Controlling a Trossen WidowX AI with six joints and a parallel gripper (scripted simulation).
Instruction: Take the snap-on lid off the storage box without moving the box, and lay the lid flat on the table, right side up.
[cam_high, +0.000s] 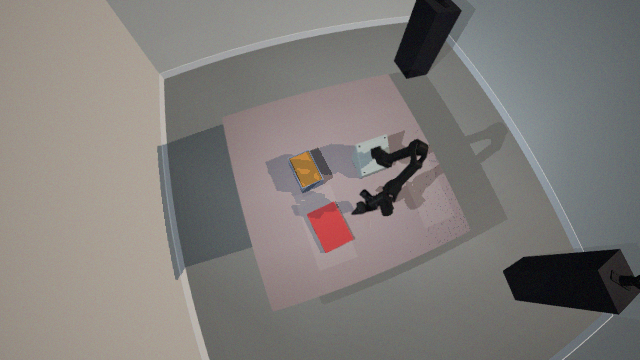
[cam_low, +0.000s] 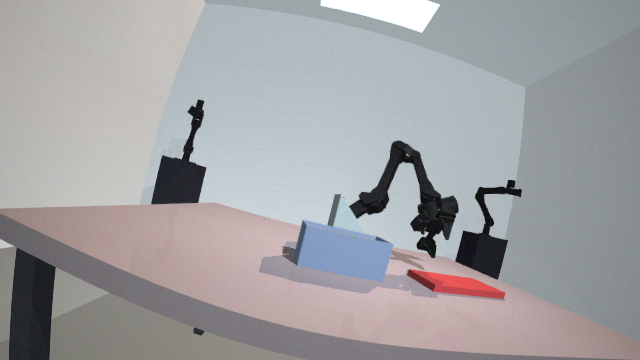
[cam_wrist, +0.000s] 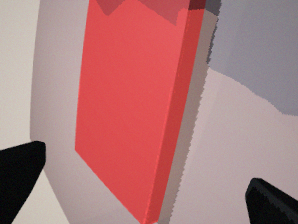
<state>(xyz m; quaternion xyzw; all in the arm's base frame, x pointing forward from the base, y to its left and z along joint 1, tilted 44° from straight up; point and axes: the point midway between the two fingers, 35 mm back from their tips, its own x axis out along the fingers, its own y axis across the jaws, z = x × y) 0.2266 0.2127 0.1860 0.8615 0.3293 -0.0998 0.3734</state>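
Resting on the surface (cam_high: 260, 260) (cam_low: 150, 260) (cam_wrist: 250, 150), the open box (cam_high: 321, 183) (cam_low: 342, 252) sits mid-frame from above, the red lid (cam_high: 331, 227) (cam_low: 457, 284) (cam_wrist: 130, 90) flat below it. My jaws (cam_high: 354, 212) (cam_low: 427, 247) stand wide and empty; dipping while withdrawing could nudge the lid.

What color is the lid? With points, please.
The lid (cam_high: 331, 227) (cam_low: 465, 285) (cam_wrist: 130, 90) is plain red, easiest to see in the wrist view.

From above, the arm (cam_high: 402, 176) (cam_low: 388, 175) elbows toward three o'clock. The gripper (cam_high: 356, 212) (cam_low: 440, 247) (cam_wrist: 149, 172), spread wide, points toward eight o'clock.
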